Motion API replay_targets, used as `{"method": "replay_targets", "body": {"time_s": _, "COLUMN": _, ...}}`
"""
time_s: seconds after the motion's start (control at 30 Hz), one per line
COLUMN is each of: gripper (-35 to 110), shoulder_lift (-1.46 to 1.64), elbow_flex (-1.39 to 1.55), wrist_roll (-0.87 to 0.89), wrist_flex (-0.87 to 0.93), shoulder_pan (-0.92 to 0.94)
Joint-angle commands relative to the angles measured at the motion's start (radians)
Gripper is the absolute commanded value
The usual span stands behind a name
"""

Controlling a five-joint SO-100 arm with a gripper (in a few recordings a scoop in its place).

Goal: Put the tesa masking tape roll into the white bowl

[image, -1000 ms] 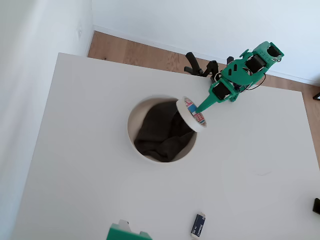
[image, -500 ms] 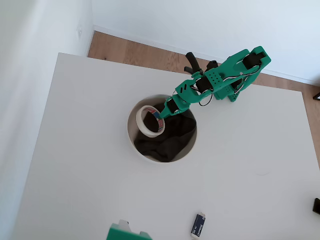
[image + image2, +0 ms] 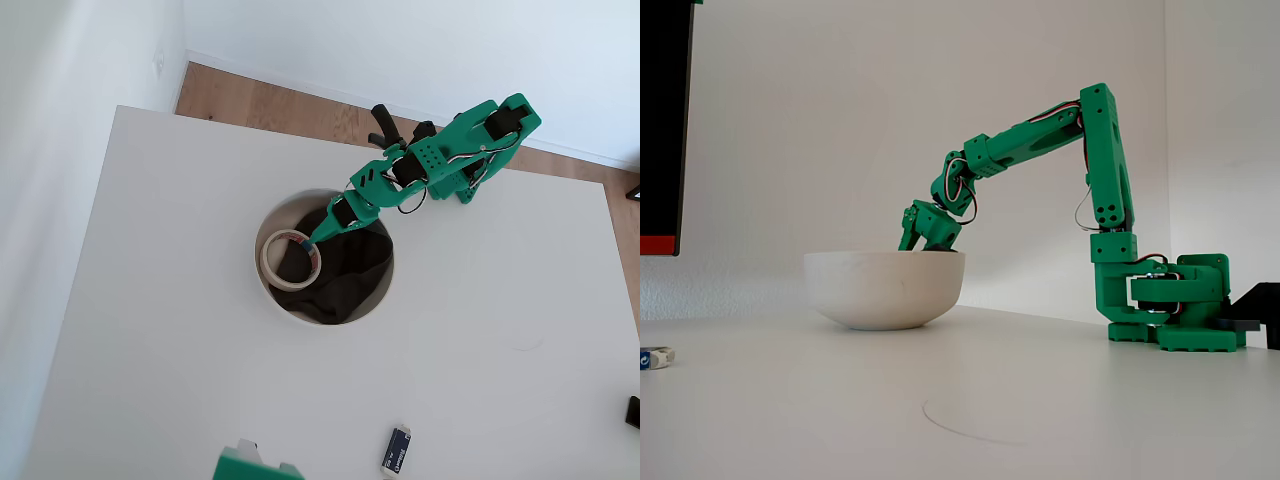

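Note:
The white bowl [image 3: 322, 321] sits mid-table with a dark grey cloth [image 3: 345, 270] in it; the fixed view shows it from the side [image 3: 885, 290]. The tesa masking tape roll [image 3: 270, 266] lies inside the bowl on the cloth, against the left wall in the overhead view. My green gripper [image 3: 316, 241] reaches down into the bowl from the upper right. Its tips sit at the roll's upper-right edge, and the jaws appear open. In the fixed view the bowl's rim hides the fingers, and the wrist [image 3: 930, 226] dips just behind it.
A small blue-and-white rectangular object [image 3: 397, 450] lies near the table's front edge and at the far left of the fixed view [image 3: 654, 357]. A green block [image 3: 255, 466] juts in at the bottom edge. The arm's base [image 3: 480, 170] stands at the far table edge.
The arm swung the tape roll from outside the bowl's right rim to over the bowl. In the last half second the roll dropped down-left onto the cloth while the arm stayed put.

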Motion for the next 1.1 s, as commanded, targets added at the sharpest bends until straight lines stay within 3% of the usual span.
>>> {"method": "replay_targets", "body": {"time_s": 0.0, "gripper": -8, "shoulder_lift": 0.06, "elbow_flex": -0.106, "wrist_roll": 0.037, "wrist_flex": 0.04, "shoulder_pan": 0.006}}
{"method": "replay_targets", "body": {"time_s": 0.33, "gripper": -8, "shoulder_lift": 0.175, "elbow_flex": -0.345, "wrist_roll": 0.147, "wrist_flex": 0.241, "shoulder_pan": -0.054}}
{"method": "replay_targets", "body": {"time_s": 0.63, "gripper": -8, "shoulder_lift": 0.531, "elbow_flex": -0.344, "wrist_roll": 0.158, "wrist_flex": 0.612, "shoulder_pan": -0.42}}
{"method": "replay_targets", "body": {"time_s": 0.87, "gripper": -8, "shoulder_lift": 0.934, "elbow_flex": -0.049, "wrist_roll": 0.115, "wrist_flex": 0.726, "shoulder_pan": -0.759}}
{"method": "replay_targets", "body": {"time_s": 1.07, "gripper": -8, "shoulder_lift": 1.21, "elbow_flex": 0.224, "wrist_roll": 0.078, "wrist_flex": 0.756, "shoulder_pan": -0.891}}
